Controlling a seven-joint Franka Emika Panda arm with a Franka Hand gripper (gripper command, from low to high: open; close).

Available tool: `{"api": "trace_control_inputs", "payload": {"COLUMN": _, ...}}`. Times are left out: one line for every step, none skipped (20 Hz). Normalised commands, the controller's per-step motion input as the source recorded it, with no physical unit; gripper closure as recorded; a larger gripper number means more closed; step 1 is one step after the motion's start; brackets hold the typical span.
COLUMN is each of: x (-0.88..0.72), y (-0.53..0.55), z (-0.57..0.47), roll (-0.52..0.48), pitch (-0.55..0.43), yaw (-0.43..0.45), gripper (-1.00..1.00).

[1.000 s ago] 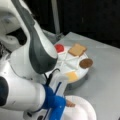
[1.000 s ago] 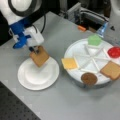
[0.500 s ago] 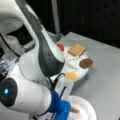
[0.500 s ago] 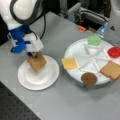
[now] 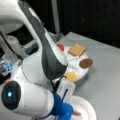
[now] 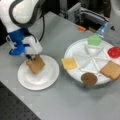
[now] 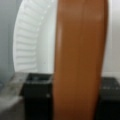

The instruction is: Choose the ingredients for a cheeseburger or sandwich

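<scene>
The ingredients mostly sit on the big divided tray [image 6: 75, 53] on the grey surface [image 6: 62, 105], toward a front view's right: toast square [image 6: 111, 70], round brown patty [image 6: 89, 78], orange cheese square [image 6: 69, 63], green lettuce [image 6: 94, 39] and red tomato slice [image 6: 115, 52], each in its own wedge. Left of the tray and apart from it is the small white plate [image 6: 47, 77]. The hand [image 6: 33, 57] is right over that plate, clenched on a second toast square [image 6: 35, 65], which hangs tilted with its lower corner at the plate. In the wrist view that toast [image 7: 80, 57] stands edge-on between the dark fingers [image 7: 37, 97], with the plate's ribbed rim [image 7: 27, 45] behind.
</scene>
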Motion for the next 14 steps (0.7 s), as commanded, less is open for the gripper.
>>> {"api": "trace_control_inputs", "payload": {"x": 0.29, "y": -0.18, "z": -0.03, "roll": 0.066, "pitch": 0.002, "yaw": 0.214, "gripper": 1.0}}
{"api": "trace_control_inputs", "payload": {"x": 0.29, "y": -0.18, "z": -0.03, "roll": 0.077, "pitch": 0.008, "yaw": 0.22, "gripper": 1.0}}
{"api": "trace_control_inputs", "payload": {"x": 0.28, "y": -0.18, "z": -0.02, "roll": 0.082, "pitch": 0.011, "yaw": 0.218, "gripper": 1.0}}
{"api": "trace_control_inputs", "payload": {"x": 0.28, "y": -0.18, "z": -0.02, "roll": 0.093, "pitch": 0.013, "yaw": 0.222, "gripper": 1.0}}
{"api": "trace_control_inputs", "payload": {"x": 0.29, "y": -0.18, "z": -0.02, "roll": 0.107, "pitch": 0.01, "yaw": 0.22, "gripper": 1.0}}
{"api": "trace_control_inputs", "payload": {"x": 0.28, "y": -0.18, "z": -0.03, "roll": 0.124, "pitch": 0.005, "yaw": 0.219, "gripper": 1.0}}
{"api": "trace_control_inputs", "payload": {"x": 0.27, "y": -0.18, "z": -0.03, "roll": 0.133, "pitch": 0.008, "yaw": 0.216, "gripper": 1.0}}
{"api": "trace_control_inputs", "payload": {"x": 0.27, "y": -0.18, "z": -0.02, "roll": 0.136, "pitch": 0.011, "yaw": 0.21, "gripper": 1.0}}
{"api": "trace_control_inputs", "payload": {"x": 0.26, "y": -0.18, "z": -0.02, "roll": 0.15, "pitch": 0.03, "yaw": 0.22, "gripper": 1.0}}
{"api": "trace_control_inputs", "payload": {"x": 0.24, "y": -0.18, "z": -0.02, "roll": 0.172, "pitch": 0.04, "yaw": 0.227, "gripper": 1.0}}
{"api": "trace_control_inputs", "payload": {"x": 0.22, "y": -0.17, "z": -0.01, "roll": 0.197, "pitch": 0.053, "yaw": 0.233, "gripper": 1.0}}
{"api": "trace_control_inputs", "payload": {"x": 0.21, "y": -0.17, "z": -0.01, "roll": 0.203, "pitch": 0.057, "yaw": 0.23, "gripper": 1.0}}
{"api": "trace_control_inputs", "payload": {"x": 0.19, "y": -0.16, "z": -0.02, "roll": 0.206, "pitch": 0.053, "yaw": 0.223, "gripper": 1.0}}
{"api": "trace_control_inputs", "payload": {"x": 0.18, "y": -0.15, "z": -0.03, "roll": 0.201, "pitch": 0.041, "yaw": 0.216, "gripper": 1.0}}
